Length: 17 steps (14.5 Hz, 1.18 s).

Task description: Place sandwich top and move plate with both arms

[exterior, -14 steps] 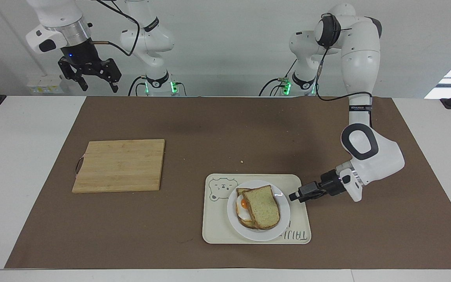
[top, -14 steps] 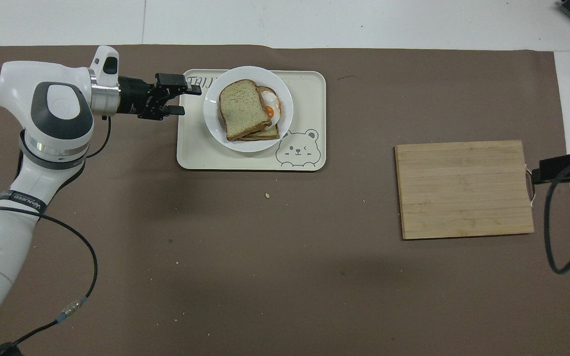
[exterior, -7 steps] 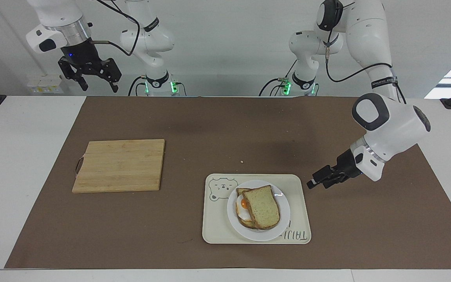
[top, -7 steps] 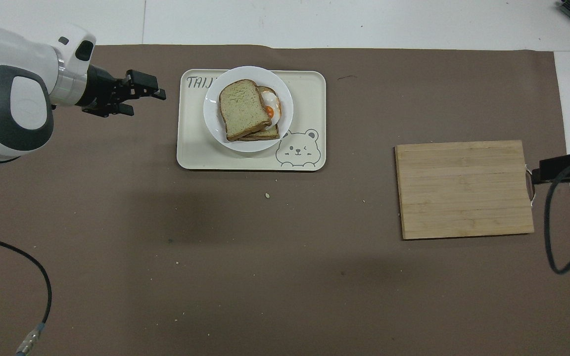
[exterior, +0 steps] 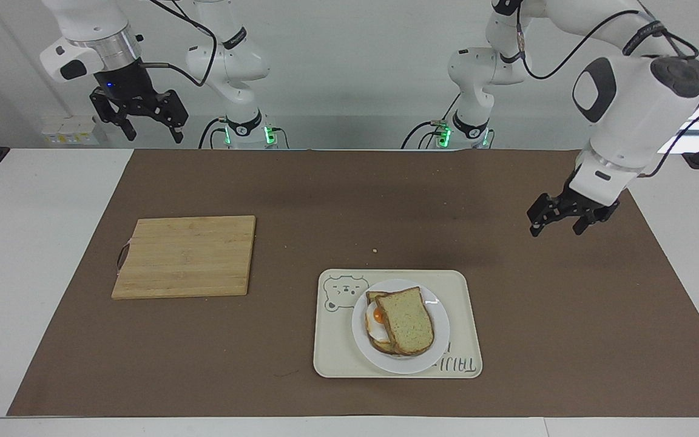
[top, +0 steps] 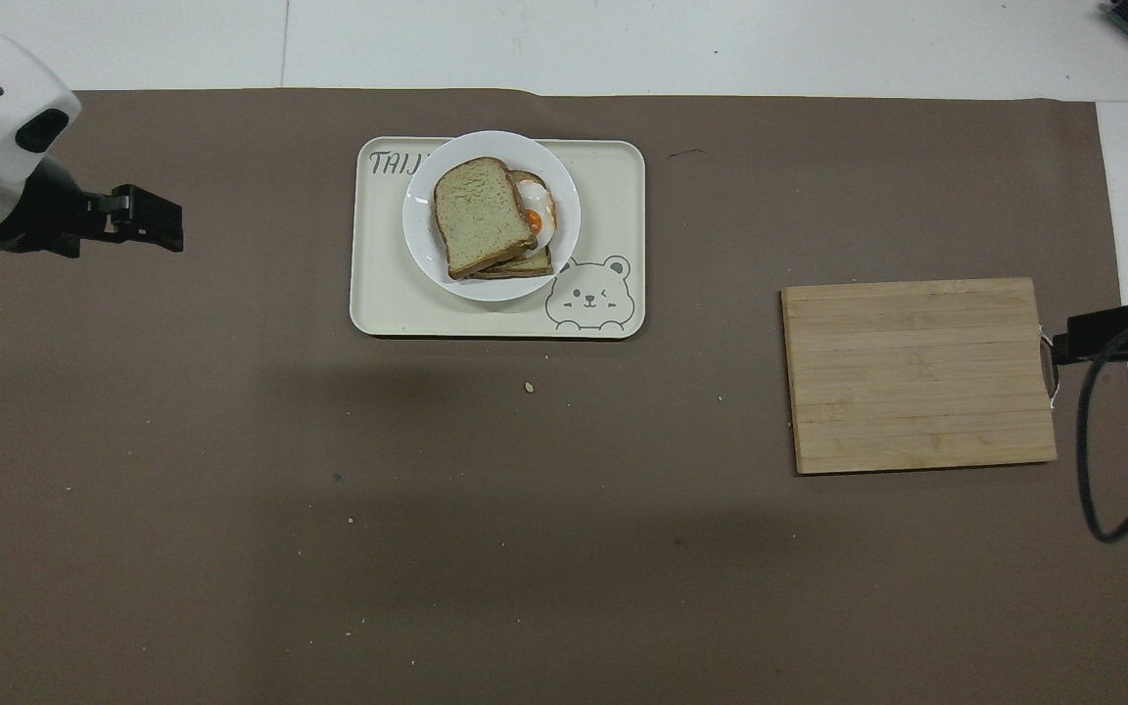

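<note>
The sandwich top (exterior: 408,320) lies on the egg slice (exterior: 377,325), skewed so that the fried egg shows at the side toward the right arm's end of the bench. Both sit on the white plate (exterior: 440,340), which rests on the cream bear tray (exterior: 337,358) at the edge of the brown mat (exterior: 325,194) farthest from the robots. The stacking step looks done; moving the plate looks like what is left.

The left gripper (exterior: 559,221) hangs in the air over bare mat toward the left arm's end of the bench, well apart from the tray, its jaws wide apart and holding nothing. The right gripper (exterior: 140,124) waits high up over the right arm's end of the bench, about midway front to back, jaws likewise spread and empty. A bamboo cutting board (exterior: 185,256) lies toward the right arm's end, bare.

The plate is probably stiff, glazed and slippery, with a thin low rim, so a pinch on that rim from two facing sides, one per arm, seems the sound hold. The bread is soft and light and merely resting on the egg; any tilt or jerk could slide the top slice off, so the plate should stay level. The exposed rim at each end of the plate leaves room for the jaws without touching the bread.
</note>
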Tool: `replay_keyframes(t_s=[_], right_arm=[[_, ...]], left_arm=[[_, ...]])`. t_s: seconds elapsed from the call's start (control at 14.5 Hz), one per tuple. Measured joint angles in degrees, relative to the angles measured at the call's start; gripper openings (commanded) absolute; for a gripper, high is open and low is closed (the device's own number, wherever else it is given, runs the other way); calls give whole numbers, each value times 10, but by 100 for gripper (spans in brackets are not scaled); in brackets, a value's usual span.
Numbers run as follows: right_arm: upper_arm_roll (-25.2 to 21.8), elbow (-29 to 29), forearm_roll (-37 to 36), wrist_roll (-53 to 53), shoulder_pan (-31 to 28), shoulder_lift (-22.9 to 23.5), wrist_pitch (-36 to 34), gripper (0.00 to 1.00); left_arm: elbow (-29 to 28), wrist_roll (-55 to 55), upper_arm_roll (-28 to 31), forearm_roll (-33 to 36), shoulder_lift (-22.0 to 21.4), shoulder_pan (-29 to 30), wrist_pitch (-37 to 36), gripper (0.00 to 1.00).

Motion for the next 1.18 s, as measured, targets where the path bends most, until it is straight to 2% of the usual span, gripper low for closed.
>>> replay_keyframes(t_s=[0.21,0.35,1.18], right_arm=[[0,0,0,0,0,0,0,100],[0,0,0,0,1,0,0,100],[0,0,0,0,1,0,0,100]], left_arm=[[-1,26,3,5,-51,5,-63,100],[-2,34,4,6,-70,9,-92,100],[-9,41,4,6,-73,38,-118,100]])
